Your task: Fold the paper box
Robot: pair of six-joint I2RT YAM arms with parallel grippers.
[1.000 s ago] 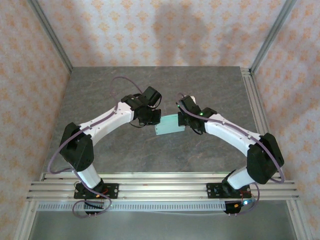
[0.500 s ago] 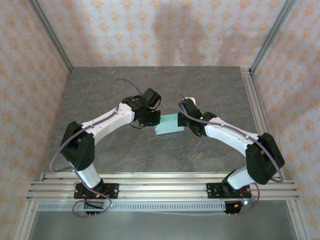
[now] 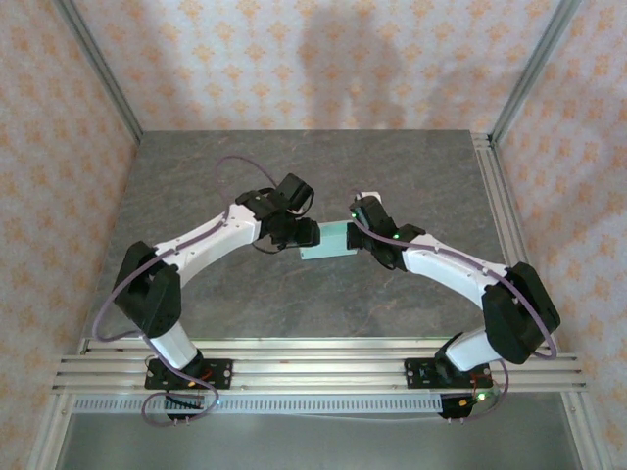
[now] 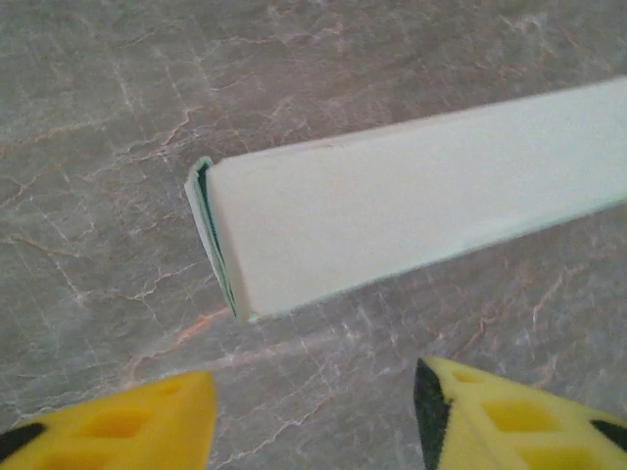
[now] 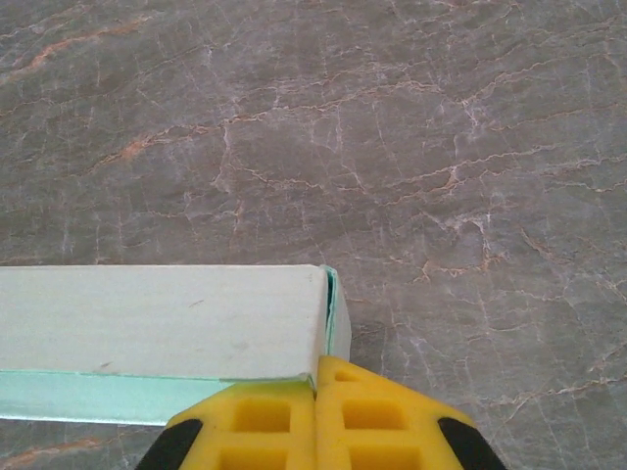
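Right gripper (image 5: 316, 384): found with yellow pads (image 5: 265, 411) pressed flat together at a corner of the paper box (image 5: 162, 308). Noted the box's end edge running straight down into the seam between the pads. Judged clamped on thin card there, though unable to see the pinched part itself.

Left gripper (image 4: 312, 397): found with fingers (image 4: 509, 421) well apart, holding nothing, aimed at the opposite end of the box and just short of it, not touching.

Located the box held up above the grey stone-patterned table (image 3: 411, 166), about mid-way across, between the two grippers in the overhead view. Recorded as a long, shallow, pale mint body with its broad panel uppermost. Observed at the left end a narrow dark-green gap with layered card edges showing, which suggests an end flap not fully seated. Observed a teal strip along the near lower side in the right wrist view; cannot tell whether flap or side wall.

Judged the main folds done and the step in hand to be closing or tucking the ends. Next move, as assessed: hold the right end firm as an anchor, bring the open left fingers squarely onto the gaping end, and press the flap home without buckling the thin card or sliding the box.
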